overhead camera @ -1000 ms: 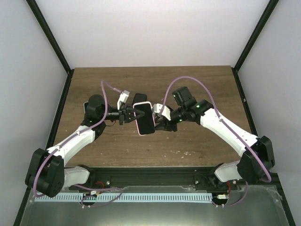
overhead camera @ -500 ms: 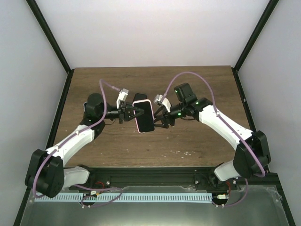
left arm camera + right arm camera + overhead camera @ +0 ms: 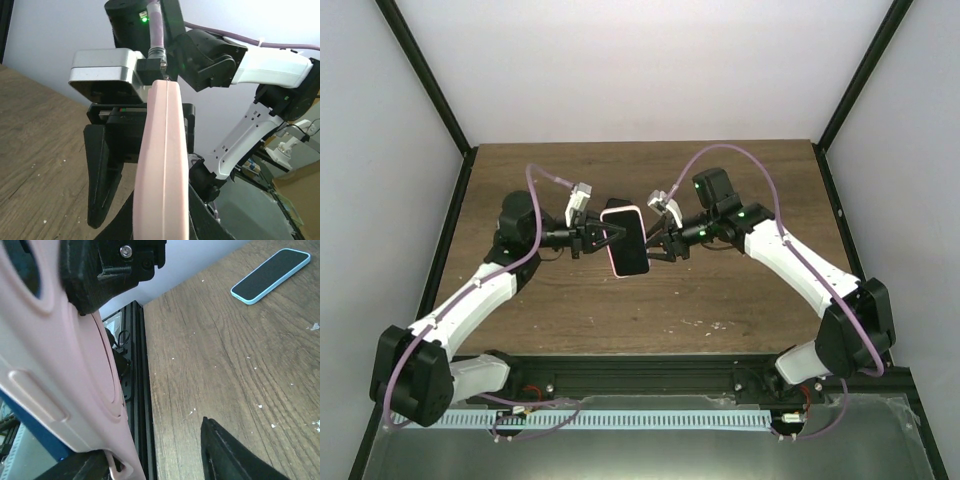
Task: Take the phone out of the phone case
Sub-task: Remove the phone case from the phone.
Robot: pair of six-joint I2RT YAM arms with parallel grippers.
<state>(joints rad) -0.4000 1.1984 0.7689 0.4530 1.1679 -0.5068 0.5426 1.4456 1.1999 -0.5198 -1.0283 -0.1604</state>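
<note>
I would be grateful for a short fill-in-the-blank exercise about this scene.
The left tool grips a rounded soft phone case whose colour is ____.
The right tool has its jaws ____ beside that case.
A second flat phone with a light blue rim lies on the brown ____ table.
Missing words: pink; open; wooden.
</note>
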